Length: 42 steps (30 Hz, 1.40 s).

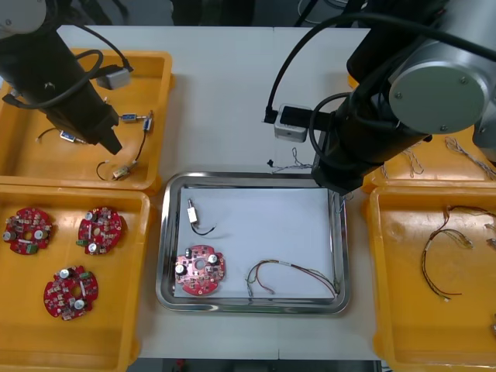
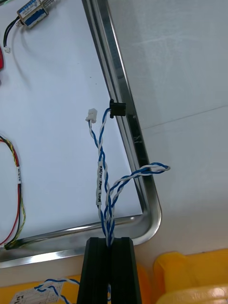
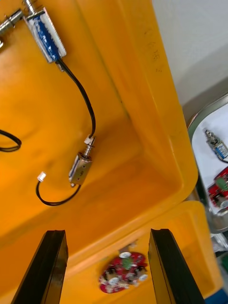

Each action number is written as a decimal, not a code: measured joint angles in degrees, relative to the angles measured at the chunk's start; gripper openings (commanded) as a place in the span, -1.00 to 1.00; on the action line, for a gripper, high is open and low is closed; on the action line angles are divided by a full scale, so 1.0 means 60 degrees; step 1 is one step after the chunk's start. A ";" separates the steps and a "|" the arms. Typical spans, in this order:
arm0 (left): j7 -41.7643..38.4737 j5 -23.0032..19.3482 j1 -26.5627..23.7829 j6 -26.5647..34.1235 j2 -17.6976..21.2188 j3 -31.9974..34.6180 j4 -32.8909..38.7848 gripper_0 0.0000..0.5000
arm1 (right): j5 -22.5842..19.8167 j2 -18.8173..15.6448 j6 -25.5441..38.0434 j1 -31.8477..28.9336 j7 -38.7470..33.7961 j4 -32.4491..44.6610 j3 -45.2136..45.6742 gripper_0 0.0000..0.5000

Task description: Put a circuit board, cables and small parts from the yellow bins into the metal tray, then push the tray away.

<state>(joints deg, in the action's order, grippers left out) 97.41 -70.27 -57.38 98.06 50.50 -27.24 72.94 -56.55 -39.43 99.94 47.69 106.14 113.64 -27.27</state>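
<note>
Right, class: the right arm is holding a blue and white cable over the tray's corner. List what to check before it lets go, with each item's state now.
1. Right gripper shut on the blue and white cable: ok.
2. Whole cable over the tray's inside: not ok, one loop reaches past the tray's rim.
3. Circuit board in the tray: ok.
4. Red and yellow cable in the tray: ok.
5. Small metal part in the tray: ok.
6. Left gripper open over a yellow bin, away from the tray: ok.
</note>
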 measured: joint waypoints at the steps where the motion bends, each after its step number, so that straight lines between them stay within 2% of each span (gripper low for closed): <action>1: 0.0226 0.0018 0.0000 -0.0049 0.0000 0.0000 -0.0054 1.00 | 0.0050 0.0000 -0.0127 -0.0044 0.0022 0.0006 -0.0141 -1.00; 7: 0.0348 0.0197 -0.0002 -0.0388 0.0000 -0.0002 -0.0235 1.00 | 0.0523 0.0000 -0.0758 -0.0226 0.0609 0.0089 -0.1023 -1.00; 13: 0.0349 0.0338 -0.0006 -0.1077 0.0000 -0.0167 -0.0239 1.00 | 0.1397 0.0000 -0.1078 -0.0254 0.1389 0.0107 -0.2023 -1.00; 21: 0.0349 0.0384 -0.0012 -0.1478 0.0000 -0.0701 -0.0274 1.00 | 0.2310 0.0000 -0.1517 -0.0260 0.1437 0.0108 -0.3086 -1.00; 29: 0.0350 0.0387 -0.0015 -0.1875 0.0000 -0.1258 -0.0540 1.00 | 0.2600 0.0049 -0.1586 -0.0263 0.1437 -0.0160 -0.3268 -1.00; 33: 0.0350 0.0386 -0.0015 -0.2066 0.0000 -0.1497 -0.0619 1.00 | 0.3075 0.0134 -0.1588 -0.0265 0.1437 -0.0354 -0.3367 -1.00; 42: 0.0350 0.0314 -0.0016 -0.2443 -0.0010 -0.1655 -0.1183 1.00 | 0.3493 0.0533 -0.1590 -0.0267 0.1429 -0.0833 -0.3452 -1.00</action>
<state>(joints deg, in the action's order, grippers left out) 99.51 -68.39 -57.47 83.41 50.44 -37.17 65.84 -35.59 -36.23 90.40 46.09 114.72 108.64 -47.98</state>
